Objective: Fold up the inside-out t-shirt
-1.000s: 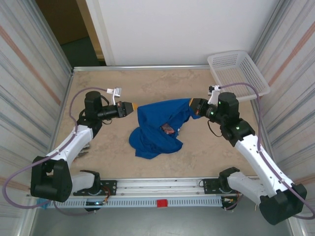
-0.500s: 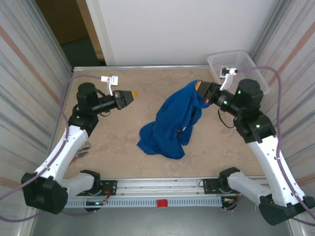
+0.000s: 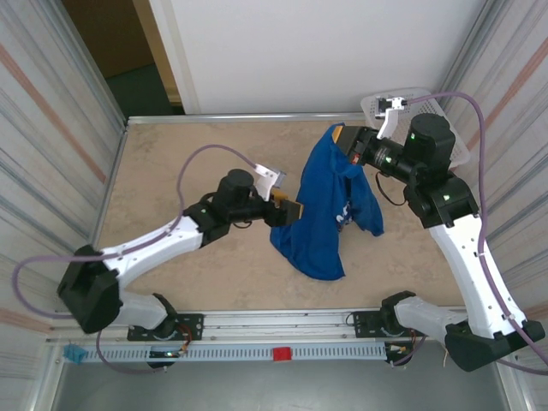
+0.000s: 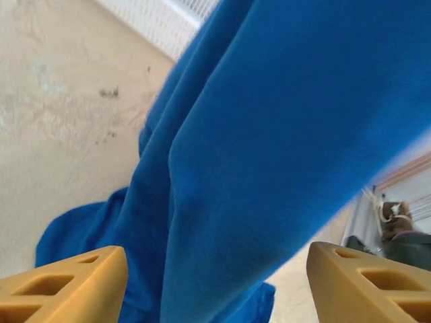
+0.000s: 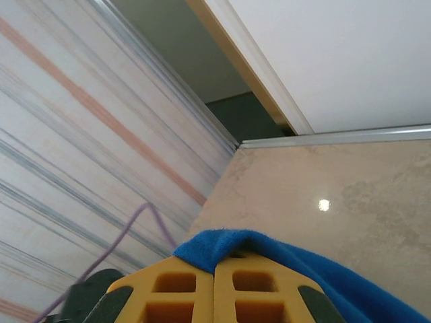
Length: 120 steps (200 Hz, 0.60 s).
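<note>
While the right gripper [image 3: 344, 137] is clamping its two fingers together on a fold of the inside-out t-shirt [image 3: 330, 214], the royal-blue cloth is hanging down from those fingers in one long drape. In the right wrist view the yellow fingers [image 5: 175, 289] are sitting flush side by side, and a blue edge [image 5: 337, 269] is curling over their tips. The left gripper [image 3: 289, 210] is reaching in at the near left side of the drape with its fingers standing apart. In the left wrist view the cloth [image 4: 269, 134] is hanging just ahead of the gap between those fingers [image 4: 64, 282], which are closing on it. A lighter printed patch is showing partway down the drape, below the right fingers.

Beneath both grippers the beige, marble-patterned table [image 3: 188, 163] is lying bare and matte, and a small ceiling glint is shining on it beyond the right fingers [image 5: 323, 204]. Behind the right gripper a white lattice basket [image 3: 373, 110] is sitting at the far corner. Striped panels [image 3: 51, 111] are enclosing both sides, a white wall [image 3: 317, 51] is closing the back, and a dark opening [image 3: 128, 51] is showing at the far left. A metal rail [image 3: 282, 330] is running along the near edge.
</note>
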Motion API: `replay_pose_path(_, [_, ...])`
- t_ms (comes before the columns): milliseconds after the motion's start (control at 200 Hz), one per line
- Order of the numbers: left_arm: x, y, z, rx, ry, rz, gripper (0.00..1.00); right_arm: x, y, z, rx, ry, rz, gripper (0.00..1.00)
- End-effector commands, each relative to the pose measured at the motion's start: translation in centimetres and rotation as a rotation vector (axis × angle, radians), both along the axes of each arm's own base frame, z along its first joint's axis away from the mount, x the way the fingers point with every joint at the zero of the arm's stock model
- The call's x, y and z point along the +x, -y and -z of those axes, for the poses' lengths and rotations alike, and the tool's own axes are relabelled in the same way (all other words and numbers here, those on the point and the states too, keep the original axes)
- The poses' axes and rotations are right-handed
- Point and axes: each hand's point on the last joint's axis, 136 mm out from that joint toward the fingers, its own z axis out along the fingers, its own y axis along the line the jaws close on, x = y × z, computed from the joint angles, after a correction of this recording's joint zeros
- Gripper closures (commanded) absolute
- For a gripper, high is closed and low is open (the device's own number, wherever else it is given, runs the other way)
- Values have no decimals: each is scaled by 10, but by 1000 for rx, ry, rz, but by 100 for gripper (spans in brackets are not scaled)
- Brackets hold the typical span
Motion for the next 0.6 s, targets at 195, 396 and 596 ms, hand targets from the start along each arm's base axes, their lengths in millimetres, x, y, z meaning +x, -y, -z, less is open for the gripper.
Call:
replay_pose_path(195, [43, 8, -65, -42, 137, -1, 100, 5, 6, -13, -24, 68, 10, 100])
replay_pose_path(396, [85, -91, -136, -59, 211, -147, 100, 33, 35, 19, -90, -5, 118, 100])
replay_pose_path(596, [83, -144, -177, -28, 240, -133, 100, 38, 46, 37, -104, -30, 148, 100])
